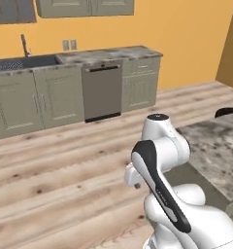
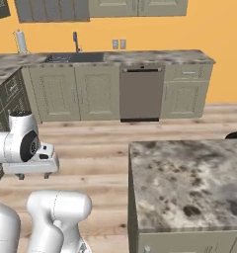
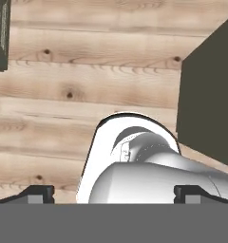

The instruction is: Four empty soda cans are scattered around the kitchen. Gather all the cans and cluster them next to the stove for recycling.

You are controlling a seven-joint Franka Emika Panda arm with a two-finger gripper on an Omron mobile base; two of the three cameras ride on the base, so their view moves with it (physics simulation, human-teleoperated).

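Fingers [image 3: 114, 193] spread at bottom of hand view, aimed at wood floor [image 3: 63, 85], holding nothing; no soda can in sight, so direction to one can't be told.

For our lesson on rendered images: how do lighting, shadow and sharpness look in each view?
Left base view: flat, even light on the floor, soft overall. Right base view: no glare on the island counter, mottling slightly blurred. Hand view: open gripper over sharper wood grain, no cast shadow.
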